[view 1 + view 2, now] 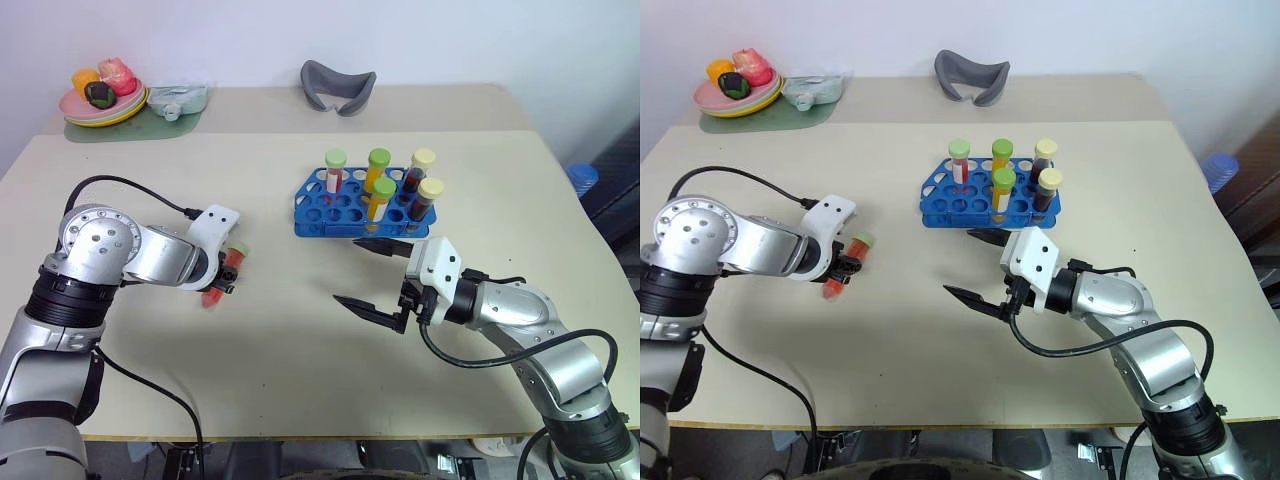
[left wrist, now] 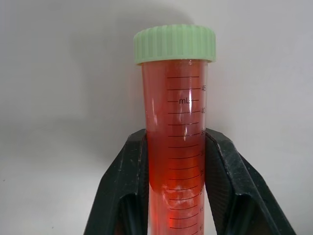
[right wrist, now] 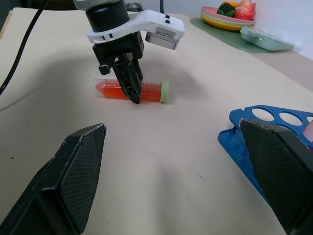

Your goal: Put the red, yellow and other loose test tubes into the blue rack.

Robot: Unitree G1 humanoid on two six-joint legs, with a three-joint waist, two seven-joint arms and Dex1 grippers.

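Our left tool (image 1: 228,277) grips the red tube (image 2: 174,147) mid-body as it lies on the tabletop (image 1: 300,350), well left of the rack (image 1: 340,205). It looks light, stiff and slick, so we hold below the cap. Our right tool (image 1: 372,278) stands open.

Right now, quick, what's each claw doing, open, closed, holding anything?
Left claw: closed on the red tube, which lies on the table.
Right claw: open, holding nothing.

Stacked plates (image 1: 100,108) with toy food, perhaps; grey mask-like piece (image 1: 338,86).
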